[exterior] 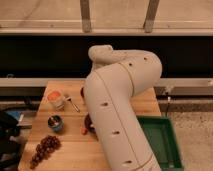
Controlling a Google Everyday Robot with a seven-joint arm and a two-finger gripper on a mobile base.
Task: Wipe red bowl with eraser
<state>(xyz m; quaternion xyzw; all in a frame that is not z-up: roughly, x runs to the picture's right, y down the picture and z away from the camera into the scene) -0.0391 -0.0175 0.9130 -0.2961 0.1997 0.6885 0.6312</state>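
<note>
My large cream arm (117, 115) fills the middle of the camera view and covers the middle of the wooden table (70, 155). The gripper is out of sight, hidden behind or under the arm. The eraser is hidden. No red bowl shows plainly. A dark red curved edge (88, 123) with a small orange bit (83, 131) peeks out at the arm's left side, and I cannot tell what it belongs to. Another dark shape (82, 92) shows at the arm's edge farther back.
On the left of the table are a white cup with an orange top (55, 98), a thin silver tool (74, 105), a small metal cup (55, 122) and a bunch of dark grapes (44, 149). A green tray (164, 142) sits at the right.
</note>
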